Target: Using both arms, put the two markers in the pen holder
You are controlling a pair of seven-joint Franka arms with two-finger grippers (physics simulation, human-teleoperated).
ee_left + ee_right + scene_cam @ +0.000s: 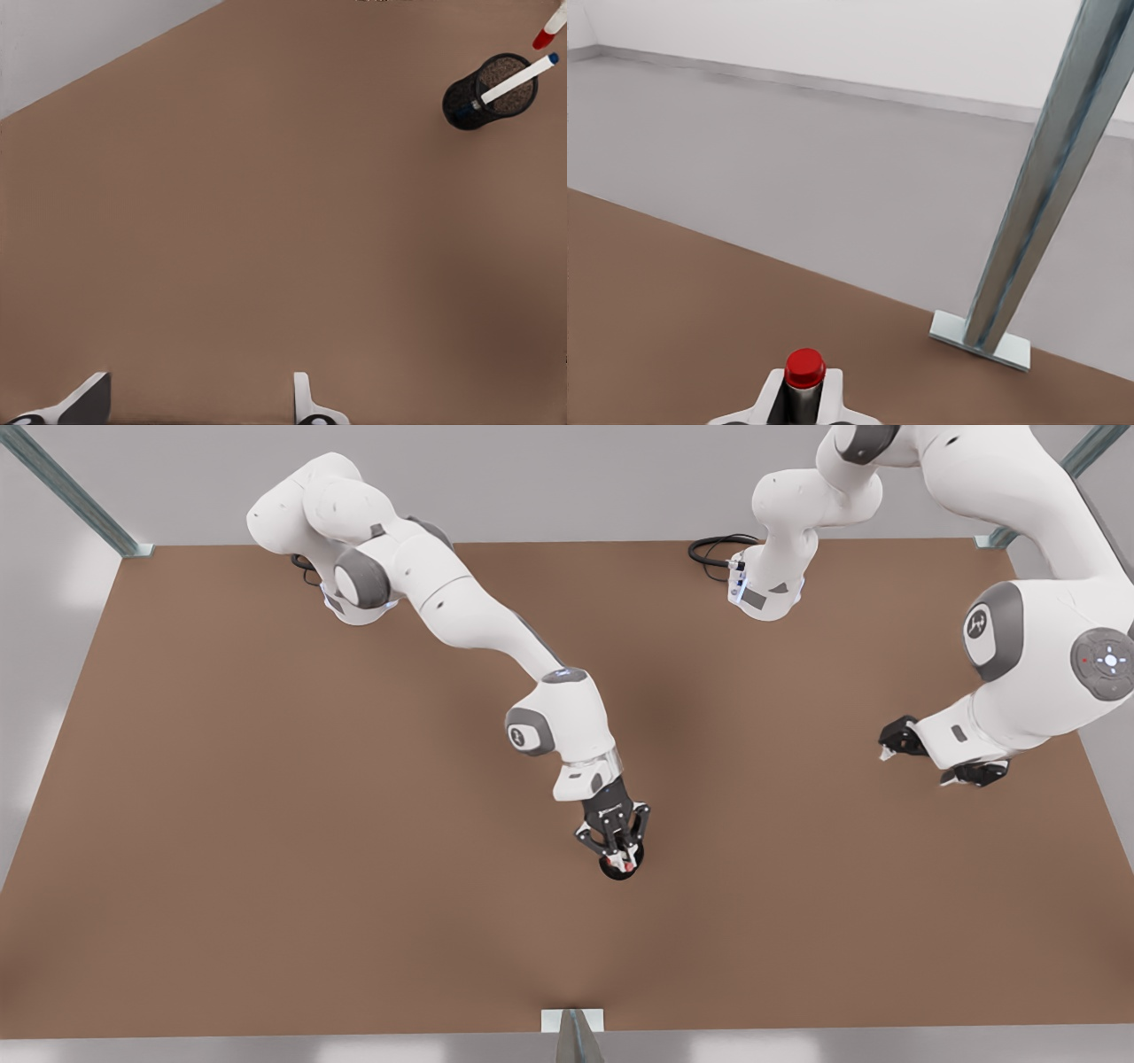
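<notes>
Closest to you, the right gripper [799, 403] has its jaws clenched on the red-capped marker [804, 370], directly above the pen holder [490, 91] mid-desk [266, 868]. Your blue-capped marker [514, 81] already leans inside that holder. Well apart, the left gripper [199, 398] waits, jaws released.

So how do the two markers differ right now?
The blue-capped marker leans inside the pen holder, free of any grip. The red-capped marker is clamped in the right claw over the holder. The caps differ: dark blue versus red. Both have white barrels. The left claw waits open at the front view's right.
</notes>
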